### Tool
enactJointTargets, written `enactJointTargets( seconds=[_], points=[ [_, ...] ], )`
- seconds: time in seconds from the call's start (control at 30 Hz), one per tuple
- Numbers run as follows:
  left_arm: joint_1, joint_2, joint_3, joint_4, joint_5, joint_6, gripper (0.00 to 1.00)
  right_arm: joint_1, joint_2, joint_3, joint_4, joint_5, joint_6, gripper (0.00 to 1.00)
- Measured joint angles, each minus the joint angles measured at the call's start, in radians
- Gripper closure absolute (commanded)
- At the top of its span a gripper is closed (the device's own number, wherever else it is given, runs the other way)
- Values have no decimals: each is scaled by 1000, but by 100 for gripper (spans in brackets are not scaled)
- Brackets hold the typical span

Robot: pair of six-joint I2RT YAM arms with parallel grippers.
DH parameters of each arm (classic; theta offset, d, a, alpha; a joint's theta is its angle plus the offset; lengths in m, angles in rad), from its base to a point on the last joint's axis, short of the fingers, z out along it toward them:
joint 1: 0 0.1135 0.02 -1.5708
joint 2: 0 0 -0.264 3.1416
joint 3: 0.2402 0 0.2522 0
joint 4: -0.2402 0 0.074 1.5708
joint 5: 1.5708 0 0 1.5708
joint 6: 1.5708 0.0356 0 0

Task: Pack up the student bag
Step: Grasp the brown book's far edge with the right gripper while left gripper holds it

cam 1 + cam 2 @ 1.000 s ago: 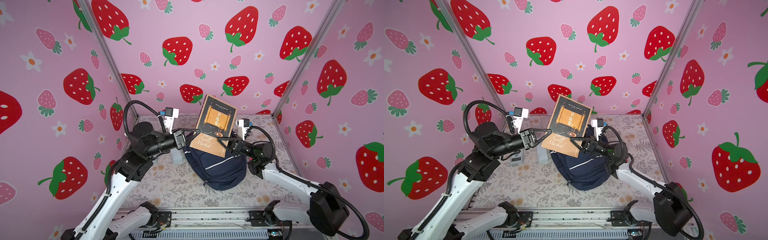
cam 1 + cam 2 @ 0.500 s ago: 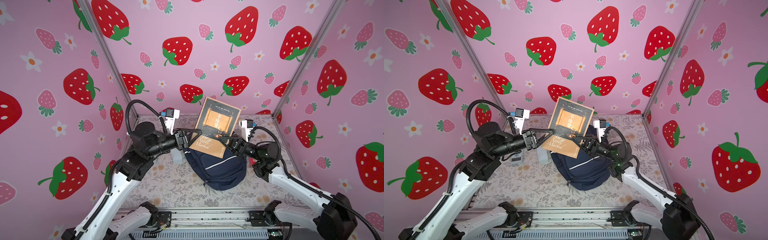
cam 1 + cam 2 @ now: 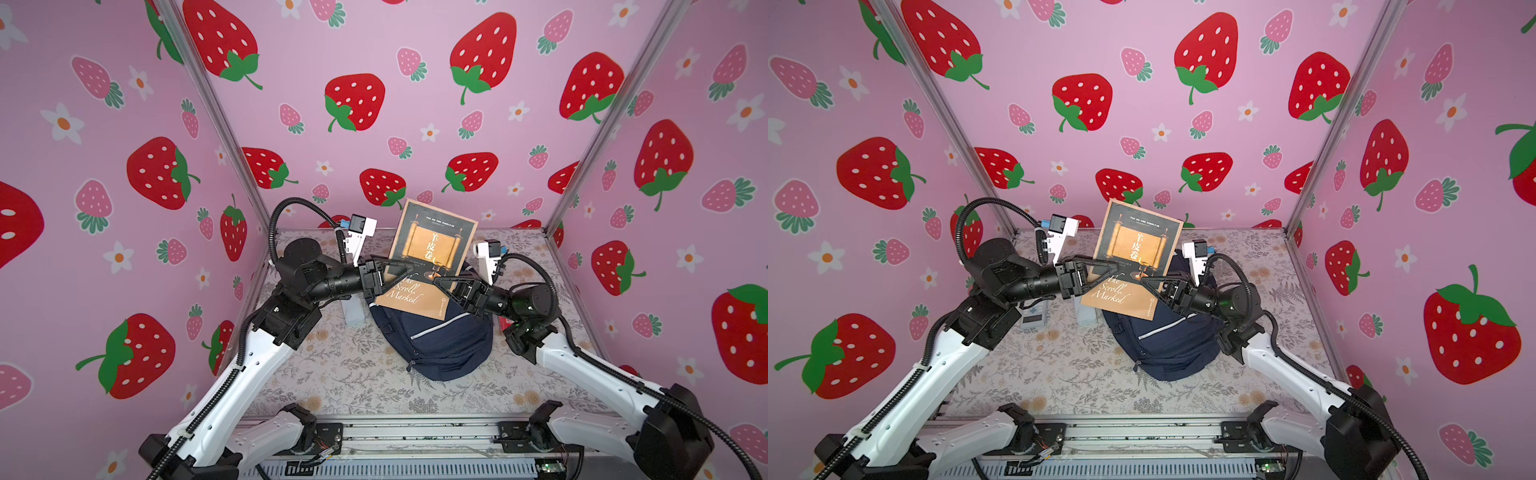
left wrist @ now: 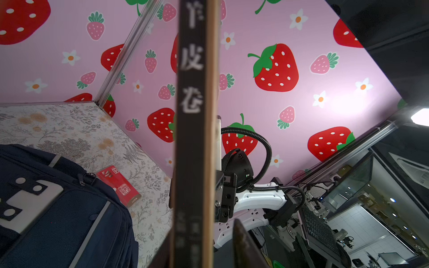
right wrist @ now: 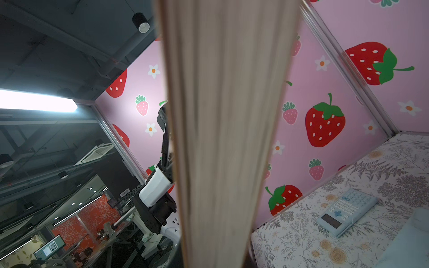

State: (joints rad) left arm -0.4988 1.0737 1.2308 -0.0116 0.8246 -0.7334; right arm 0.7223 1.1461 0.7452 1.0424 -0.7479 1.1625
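Observation:
A brown-and-black book is held upright above the navy student bag, which lies on the floral table. My right gripper is shut on the book's page edge, which fills its wrist view. My left gripper straddles the spine. One of its fingers lies against the cover and the other finger stands a small gap away. The bag's white patch shows in the left wrist view.
A red box lies on the table to the right of the bag. A blue calculator and a pale blue box lie to its left. Strawberry walls enclose the table on three sides.
The right gripper has closed on the book's page edge. The left gripper let go, opened wide and came back in around the spine. The book stands slightly more upright.

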Motion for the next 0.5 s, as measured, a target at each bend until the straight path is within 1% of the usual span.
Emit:
enactJointTargets(
  seconds=[0.03, 0.07, 0.13, 0.27, 0.33, 0.37, 0.5],
  points=[
    [2, 1, -3, 5, 1, 2, 93, 2, 0, 0, 6, -1, 0, 90],
    [3, 2, -4, 6, 2, -1, 100, 2, 0, 0, 7, -1, 0, 89],
    [4, 2, -4, 3, -1, 2, 100, 2, 0, 0, 4, -1, -1, 85],
    [4, 2, -8, -7, -11, 3, 100, 2, -3, 0, -23, 8, -18, 65],
    [4, 2, -22, -13, -12, 3, 100, 3, -12, 2, -61, 19, -44, 51],
    [4, 2, -31, -16, -11, 3, 100, 2, -17, 5, -79, 23, -53, 49],
    [13, 0, -78, -5, -5, -7, 100, -5, -31, 50, -145, 23, -91, 49]
  ],
)
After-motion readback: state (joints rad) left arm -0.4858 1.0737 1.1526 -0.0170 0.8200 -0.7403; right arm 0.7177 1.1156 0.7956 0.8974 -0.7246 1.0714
